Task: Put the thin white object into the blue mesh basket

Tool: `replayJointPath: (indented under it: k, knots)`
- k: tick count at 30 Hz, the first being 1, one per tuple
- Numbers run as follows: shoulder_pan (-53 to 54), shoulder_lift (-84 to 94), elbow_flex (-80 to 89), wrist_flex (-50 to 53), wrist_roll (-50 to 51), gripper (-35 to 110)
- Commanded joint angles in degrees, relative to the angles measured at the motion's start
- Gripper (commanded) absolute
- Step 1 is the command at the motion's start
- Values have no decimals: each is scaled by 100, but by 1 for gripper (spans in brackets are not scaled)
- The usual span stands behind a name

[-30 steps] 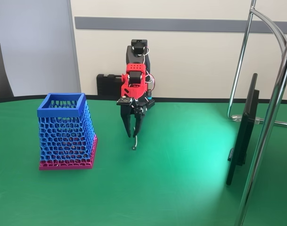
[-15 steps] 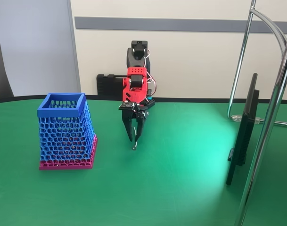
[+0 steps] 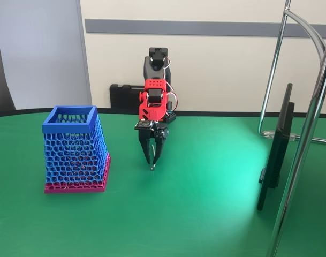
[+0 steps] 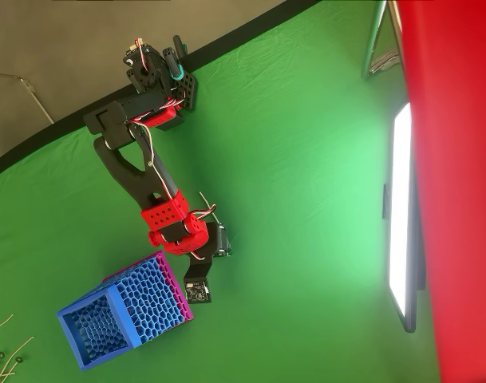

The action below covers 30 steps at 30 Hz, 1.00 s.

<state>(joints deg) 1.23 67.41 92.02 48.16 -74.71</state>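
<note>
The jaws stand nearly closed, points down, pinching the thin white object (image 3: 153, 162) between them; the strip slants up from the tips, and its small dark knob sits at or just above the green table (image 3: 205, 214), though contact cannot be told. In the fixed view, going left to right: the blue mesh basket (image 3: 75, 150) stands upright on its pink base near the left side of the cloth, its square rim open to the top. A bare strip of green lies between the basket's right wall and the gripper (image 3: 152, 158), which hangs under the red wrist of the arm. To the right of the gripper, wide open cloth runs as far as a dark monitor (image 3: 276, 150) seen edge-on and the chrome stand (image 3: 307, 134) beside it. In the overhead view the gripper (image 4: 198, 289) sits just beside the basket's (image 4: 123, 315) base corner, and a few more thin strips (image 4: 3, 359) lie at the lower left edge.
</note>
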Motion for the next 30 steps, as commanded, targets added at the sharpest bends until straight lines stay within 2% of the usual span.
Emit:
replayJointPath:
  k: [1, 30]
  knots:
    - [0, -18, -316, 97, 18, 11]
    - [-9, -545, -853, 439, 0, 11]
